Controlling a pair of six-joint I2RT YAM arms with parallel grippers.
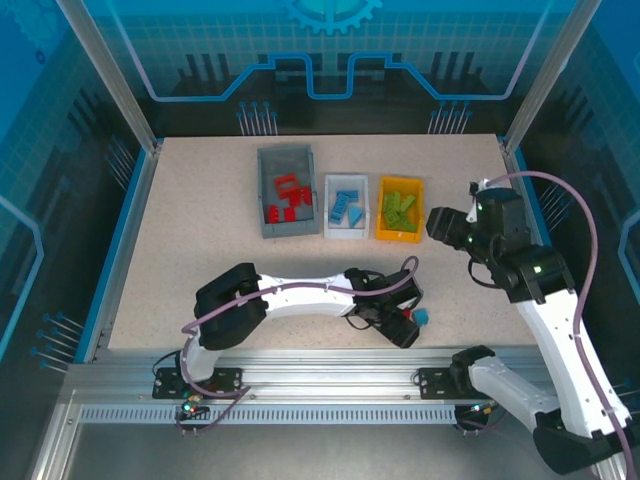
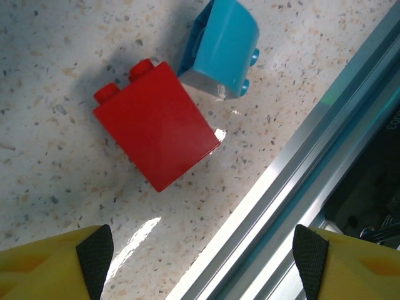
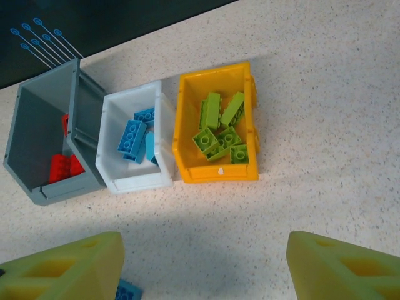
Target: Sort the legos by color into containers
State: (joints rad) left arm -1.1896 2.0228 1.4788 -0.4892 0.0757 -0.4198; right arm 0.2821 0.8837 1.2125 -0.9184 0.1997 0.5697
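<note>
We've got the left gripper [image 2: 203, 259] hanging wide open and empty over a red brick [image 2: 156, 128] and a blue brick [image 2: 222, 50], side by side near the front rail [image 2: 300, 162]. The right gripper [image 3: 206, 262] is partly open, above the grey bin [image 3: 37, 125] of reds, white bin [image 3: 134, 181] of blues and yellow bin [image 3: 187, 125] of greens.

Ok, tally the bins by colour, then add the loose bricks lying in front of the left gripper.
Grey bin: 1
White bin: 1
Orange-yellow bin: 1
Loose red brick: 1
Loose blue brick: 1
Total: 5
</note>
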